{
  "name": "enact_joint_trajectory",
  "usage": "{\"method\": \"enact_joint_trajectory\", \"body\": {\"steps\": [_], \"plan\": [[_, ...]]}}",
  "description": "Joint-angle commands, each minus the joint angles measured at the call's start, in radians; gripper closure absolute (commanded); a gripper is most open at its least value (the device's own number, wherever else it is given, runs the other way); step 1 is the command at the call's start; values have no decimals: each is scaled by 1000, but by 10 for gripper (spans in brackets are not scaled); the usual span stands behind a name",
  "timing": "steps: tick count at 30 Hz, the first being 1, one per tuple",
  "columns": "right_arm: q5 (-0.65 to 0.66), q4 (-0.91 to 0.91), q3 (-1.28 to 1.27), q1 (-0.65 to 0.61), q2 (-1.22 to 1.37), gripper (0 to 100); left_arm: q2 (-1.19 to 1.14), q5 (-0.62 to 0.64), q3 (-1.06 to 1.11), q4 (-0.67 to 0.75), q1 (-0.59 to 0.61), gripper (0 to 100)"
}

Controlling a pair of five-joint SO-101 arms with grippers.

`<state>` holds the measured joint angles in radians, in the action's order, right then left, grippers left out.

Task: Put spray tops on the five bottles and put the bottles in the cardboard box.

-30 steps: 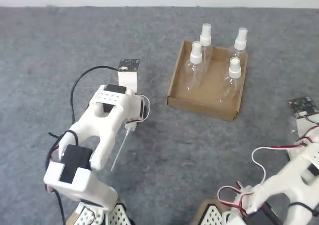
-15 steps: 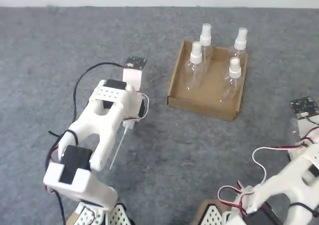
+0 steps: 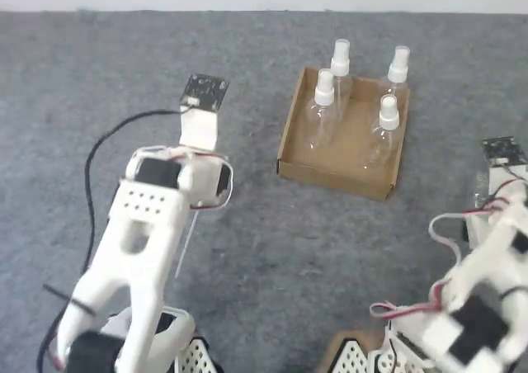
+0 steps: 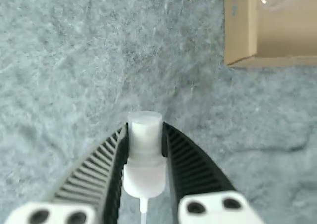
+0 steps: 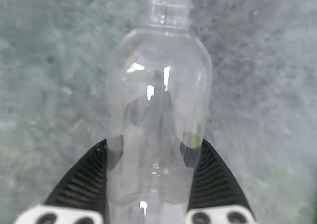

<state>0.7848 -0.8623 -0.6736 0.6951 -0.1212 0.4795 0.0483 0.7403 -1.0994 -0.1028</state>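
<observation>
So, the left gripper (image 4: 143, 131) is clamped on a white spray top (image 4: 144, 152). Both ribbed fingers (image 4: 106, 159) press against its sides, and the thin dip tube (image 4: 142, 213) hangs out of the base. It's held above the grey mat (image 4: 74, 60), with a corner of the box (image 4: 247, 35) close by.

From the high view, the left arm (image 3: 144, 224) sits to the left of the box (image 3: 330, 175), with a gap of mat between them. A pale thin line (image 3: 183, 245) pokes out from under the arm. It looks like the tube, but I can't say for sure.

The box already has four bottles standing in it, each with a white top on: two at the back (image 3: 340, 58) (image 3: 399, 63) and two nearer the front (image 3: 324, 87) (image 3: 388, 111).

The right gripper (image 5: 151, 152) is closed around the body of the fifth bottle (image 5: 158, 95). It's clear plastic, with the dark fingers (image 5: 81, 177) gripping either side. Its threaded neck (image 5: 166, 3) is bare, with no top on it, and it points away from the wrist over the mat.

In the high view, the right arm (image 3: 495, 266) is off at the right edge, beside the box and a bit nearer the camera. I can't make out the bottle clearly from up there.
</observation>
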Motion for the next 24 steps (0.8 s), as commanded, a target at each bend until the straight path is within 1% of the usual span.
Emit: {"method": "enact_joint_trajectory", "body": {"steps": [1,4,7,10,15,20,24], "plan": [[-20,21,147,-13,125,937,124,-12,85,81,2,987],[-20,21,196,-12,191,858,167,-14,185,164,3,987],[-23,-16,224,-19,203,807,186,-15,231,176,3,987],[-26,-101,287,-50,202,773,187,-15,239,176,0,987],[-60,-294,505,-71,214,716,189,-15,246,178,3,987],[-44,-398,687,-85,260,730,187,-15,266,201,0,987],[-35,-483,809,-101,397,738,187,-15,275,224,3,987]]}}
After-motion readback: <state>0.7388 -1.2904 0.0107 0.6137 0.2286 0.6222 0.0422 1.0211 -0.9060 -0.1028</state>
